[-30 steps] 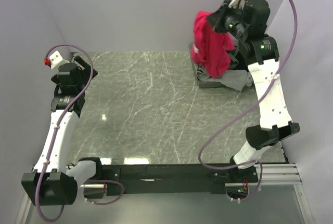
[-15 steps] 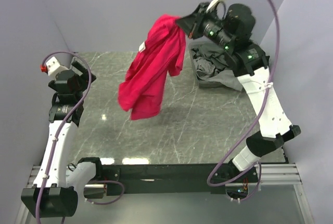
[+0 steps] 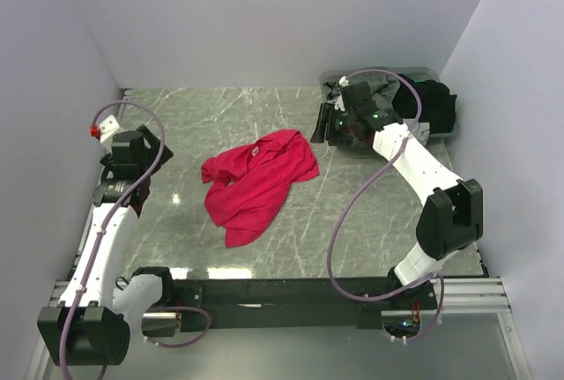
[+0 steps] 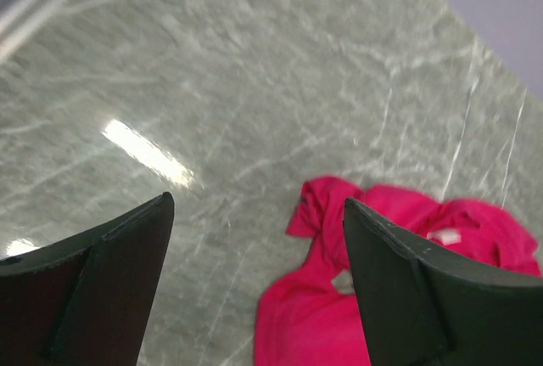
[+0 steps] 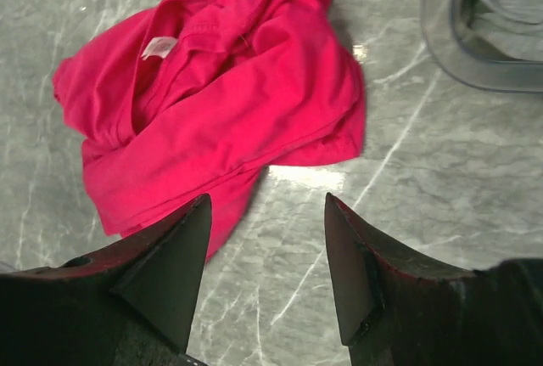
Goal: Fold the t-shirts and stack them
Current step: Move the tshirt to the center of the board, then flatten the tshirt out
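Note:
A bright pinkish-red t-shirt (image 3: 260,182) lies crumpled in a loose heap on the marble table, with its neck label facing up (image 5: 157,47). My right gripper (image 3: 324,129) hangs open just past the shirt's right edge, nothing between its fingers (image 5: 266,200). The same shirt (image 4: 390,281) shows in the left wrist view, ahead of my open left gripper (image 4: 259,205). That gripper (image 3: 152,152) is at the table's left side, apart from the shirt. A grey t-shirt (image 3: 388,91) and a black t-shirt (image 3: 436,102) sit bunched in the tub.
A grey plastic tub (image 3: 423,71) stands at the back right corner, its rim (image 5: 441,39) close to my right gripper. Walls close in on the left, back and right. Bare marble (image 3: 220,115) surrounds the red shirt.
My right gripper swung the red shirt out of the tub over the table, opened and let it go. The shirt dropped onto the table and the right arm lowered.

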Controlling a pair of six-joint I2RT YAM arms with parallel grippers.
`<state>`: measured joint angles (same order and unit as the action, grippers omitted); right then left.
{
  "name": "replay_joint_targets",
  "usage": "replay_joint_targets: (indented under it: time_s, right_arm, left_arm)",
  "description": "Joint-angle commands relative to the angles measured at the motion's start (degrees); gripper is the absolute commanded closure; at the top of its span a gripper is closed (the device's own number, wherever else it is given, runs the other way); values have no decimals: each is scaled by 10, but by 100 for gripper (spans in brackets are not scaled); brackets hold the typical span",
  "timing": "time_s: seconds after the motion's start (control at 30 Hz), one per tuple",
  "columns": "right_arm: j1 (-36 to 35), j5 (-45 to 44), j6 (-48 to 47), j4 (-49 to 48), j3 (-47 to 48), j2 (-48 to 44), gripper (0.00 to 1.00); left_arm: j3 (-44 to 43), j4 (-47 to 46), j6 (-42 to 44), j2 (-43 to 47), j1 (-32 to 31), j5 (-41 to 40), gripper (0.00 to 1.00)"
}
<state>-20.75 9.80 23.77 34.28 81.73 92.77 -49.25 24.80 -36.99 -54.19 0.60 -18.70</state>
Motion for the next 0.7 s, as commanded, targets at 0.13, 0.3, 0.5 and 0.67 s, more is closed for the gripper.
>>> replay_joint_targets:
  time_s: [0.13, 0.3, 0.5, 0.67]
  right_arm:
    - [-9, 33, -1, -25, 4, 31, 41]
    - [-12, 46, 10, -33, -9, 59, 42]
    - [-18, 46, 20, -51, -27, 89, 44]
    - [-23, 26, 22, -43, -24, 130, 46]
  left_arm:
    - [2, -34, 3, -67, -102, 79, 16]
    - [-22, -69, 27, -145, -173, 135, 18]
    - [-57, -77, 39, -231, -205, 182, 20]
    - [-96, -88, 39, -297, -217, 225, 21]
